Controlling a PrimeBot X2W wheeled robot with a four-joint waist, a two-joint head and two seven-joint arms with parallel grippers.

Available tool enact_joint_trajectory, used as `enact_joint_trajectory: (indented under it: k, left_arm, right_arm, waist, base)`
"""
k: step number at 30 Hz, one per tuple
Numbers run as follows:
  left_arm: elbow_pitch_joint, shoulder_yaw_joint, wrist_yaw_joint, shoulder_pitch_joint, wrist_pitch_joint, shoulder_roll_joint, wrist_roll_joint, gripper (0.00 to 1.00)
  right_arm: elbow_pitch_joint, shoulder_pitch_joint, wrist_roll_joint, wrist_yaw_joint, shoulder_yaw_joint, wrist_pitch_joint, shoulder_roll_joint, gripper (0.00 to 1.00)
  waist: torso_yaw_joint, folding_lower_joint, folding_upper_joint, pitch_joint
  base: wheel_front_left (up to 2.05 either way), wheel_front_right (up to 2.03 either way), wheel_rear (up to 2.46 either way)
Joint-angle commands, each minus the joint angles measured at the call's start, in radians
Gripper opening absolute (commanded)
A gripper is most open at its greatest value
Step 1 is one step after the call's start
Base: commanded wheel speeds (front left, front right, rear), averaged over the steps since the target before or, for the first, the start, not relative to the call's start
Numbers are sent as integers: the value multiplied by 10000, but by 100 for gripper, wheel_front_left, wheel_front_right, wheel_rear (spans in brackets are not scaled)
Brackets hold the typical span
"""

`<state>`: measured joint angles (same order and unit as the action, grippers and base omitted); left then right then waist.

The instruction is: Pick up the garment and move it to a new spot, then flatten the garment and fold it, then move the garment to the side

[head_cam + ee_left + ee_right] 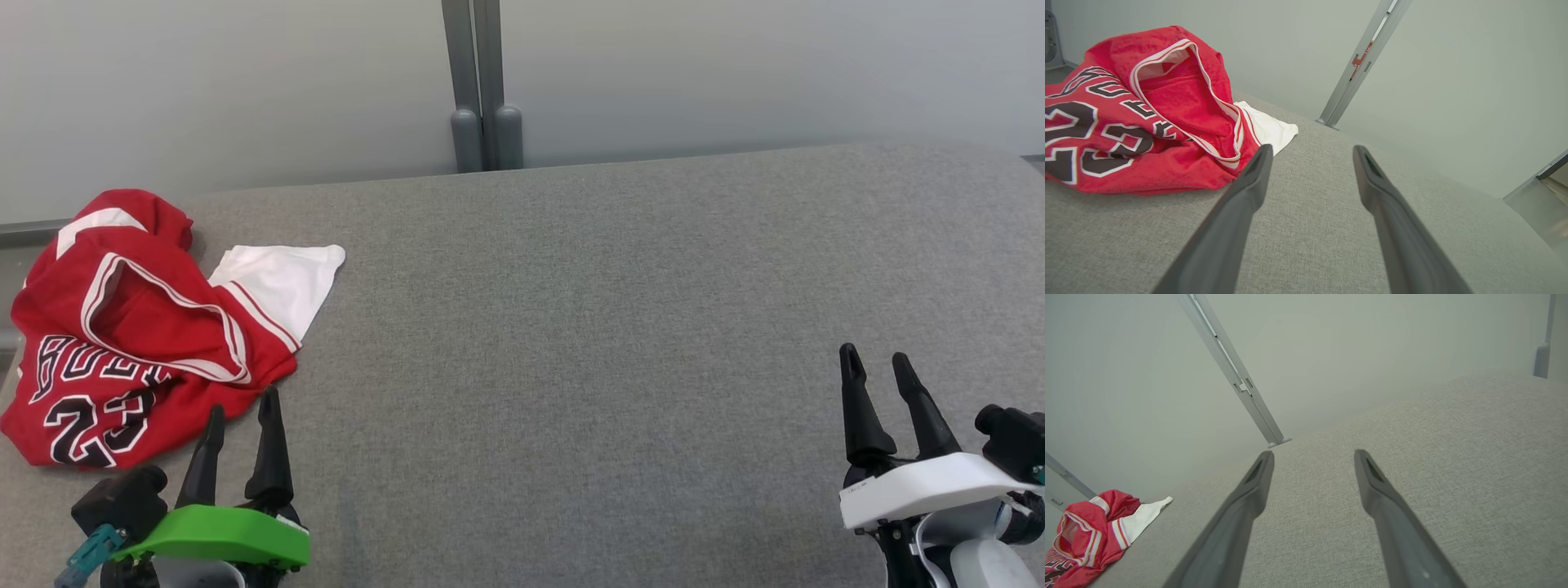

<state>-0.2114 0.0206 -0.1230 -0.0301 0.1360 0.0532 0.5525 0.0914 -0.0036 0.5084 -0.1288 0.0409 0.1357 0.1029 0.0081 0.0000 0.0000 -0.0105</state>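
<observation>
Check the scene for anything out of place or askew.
The jersey lies crumpled in a heap at the left edge of the surface, one opening gaping and a white panel poking out. Nothing else stands out.

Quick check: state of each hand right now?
Left hand: open, empty, beside the jersey.
Right hand: open, empty.
</observation>
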Motion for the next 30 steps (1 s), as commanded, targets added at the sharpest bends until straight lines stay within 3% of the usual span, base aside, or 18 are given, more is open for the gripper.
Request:
enact_joint_trajectory:
  k: [1,30]
  left_arm:
    - [58,-13,-33,45,117,126,-335,100]
    - [55,-124,-63,208,797,220,-3093,100]
  right_arm:
    - [-136,58,-315,-25,33,125,45,100]
    - [-82,317,-2742,-28,192,814,-113,100]
  waist:
    - [7,0,0,5]
    - [47,0,0,-1]
  base:
    - [0,0,0]
    - [0,0,0]
